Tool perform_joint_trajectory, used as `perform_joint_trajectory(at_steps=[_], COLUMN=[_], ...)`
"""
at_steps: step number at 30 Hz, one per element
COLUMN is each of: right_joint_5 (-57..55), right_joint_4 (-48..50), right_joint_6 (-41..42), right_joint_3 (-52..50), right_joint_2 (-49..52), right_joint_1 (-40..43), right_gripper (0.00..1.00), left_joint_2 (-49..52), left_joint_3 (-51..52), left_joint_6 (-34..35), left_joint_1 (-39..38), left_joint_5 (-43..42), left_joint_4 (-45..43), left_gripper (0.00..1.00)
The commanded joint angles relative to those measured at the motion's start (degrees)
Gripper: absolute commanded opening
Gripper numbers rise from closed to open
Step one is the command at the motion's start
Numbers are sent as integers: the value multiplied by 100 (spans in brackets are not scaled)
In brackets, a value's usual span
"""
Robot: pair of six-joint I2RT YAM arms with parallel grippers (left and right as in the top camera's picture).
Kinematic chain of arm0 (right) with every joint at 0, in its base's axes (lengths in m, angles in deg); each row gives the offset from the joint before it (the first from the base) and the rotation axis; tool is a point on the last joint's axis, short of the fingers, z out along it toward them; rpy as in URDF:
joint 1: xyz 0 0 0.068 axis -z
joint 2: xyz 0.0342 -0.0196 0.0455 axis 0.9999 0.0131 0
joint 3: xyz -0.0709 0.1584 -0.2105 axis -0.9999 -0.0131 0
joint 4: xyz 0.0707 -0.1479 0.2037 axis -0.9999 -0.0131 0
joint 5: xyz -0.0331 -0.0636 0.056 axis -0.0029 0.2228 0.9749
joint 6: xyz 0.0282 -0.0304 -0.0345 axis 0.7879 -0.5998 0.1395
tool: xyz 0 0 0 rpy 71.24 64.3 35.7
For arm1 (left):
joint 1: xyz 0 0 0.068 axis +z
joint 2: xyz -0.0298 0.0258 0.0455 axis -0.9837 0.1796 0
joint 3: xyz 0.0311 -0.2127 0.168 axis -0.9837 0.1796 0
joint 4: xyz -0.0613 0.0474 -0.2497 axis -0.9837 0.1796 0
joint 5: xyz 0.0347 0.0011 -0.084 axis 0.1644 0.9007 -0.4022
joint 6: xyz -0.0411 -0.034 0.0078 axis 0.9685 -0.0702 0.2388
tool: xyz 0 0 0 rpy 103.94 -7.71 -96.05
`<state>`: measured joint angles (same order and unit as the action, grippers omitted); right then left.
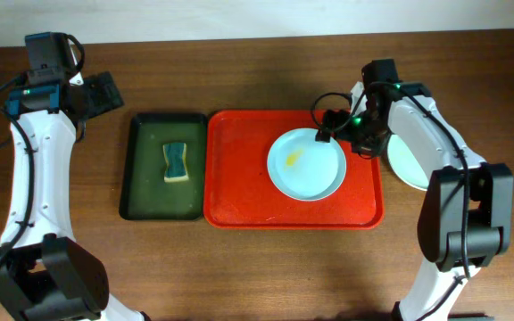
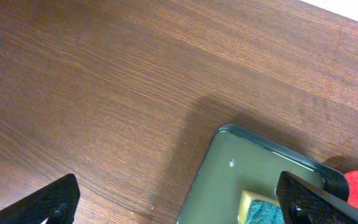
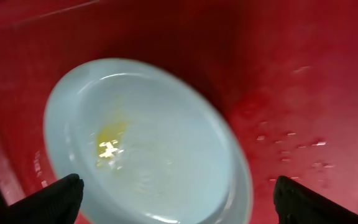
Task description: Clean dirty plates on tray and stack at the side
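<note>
Pick-up stage, I judge: the right tool (image 3: 179,194), spread wide, hovers over the smeared blue plate (image 1: 306,169) on the red tray (image 1: 239,178). Next it should close on the rim.

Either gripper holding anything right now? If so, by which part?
Nothing is held. The left gripper is open over the table by the green tray. The right gripper is open over the pale blue plate on the red tray.

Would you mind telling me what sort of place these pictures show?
Probably a robotics lab bench staged as a dishwashing station: a plain wooden table, a yellow-smeared plate on a red tray, and a sponge in a green tray beside it.
</note>
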<state>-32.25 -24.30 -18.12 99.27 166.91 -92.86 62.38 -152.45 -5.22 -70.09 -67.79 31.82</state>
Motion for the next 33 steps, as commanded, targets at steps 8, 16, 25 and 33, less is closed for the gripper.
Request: perform_joint_trajectory(at_steps=[8,16,25,33], right_joint_5=[-769,-769,-964,-1032], right_joint_4=[-638,-1152,-756,-675], right_joint_6=[-168,-166,-168,-168], right_joint_3=[22,-173,-295,-295], right_joint_2=[-116,-116,-81,-26], right_joint_1=[52,-59,-127,-334], right_gripper=[54,58,58,58], left_joint_2=[-63,-63,-63,-63], left_joint_3=[-68,-68,-68,-68], left_joint_6=[-74,-74,-74,-74], left_joint_1=[-2,-2,-2,-2], left_joint_5=[22,22,20,22], left_joint_4=[-11,-11,-11,-11], left_gripper=[99,100,99,99])
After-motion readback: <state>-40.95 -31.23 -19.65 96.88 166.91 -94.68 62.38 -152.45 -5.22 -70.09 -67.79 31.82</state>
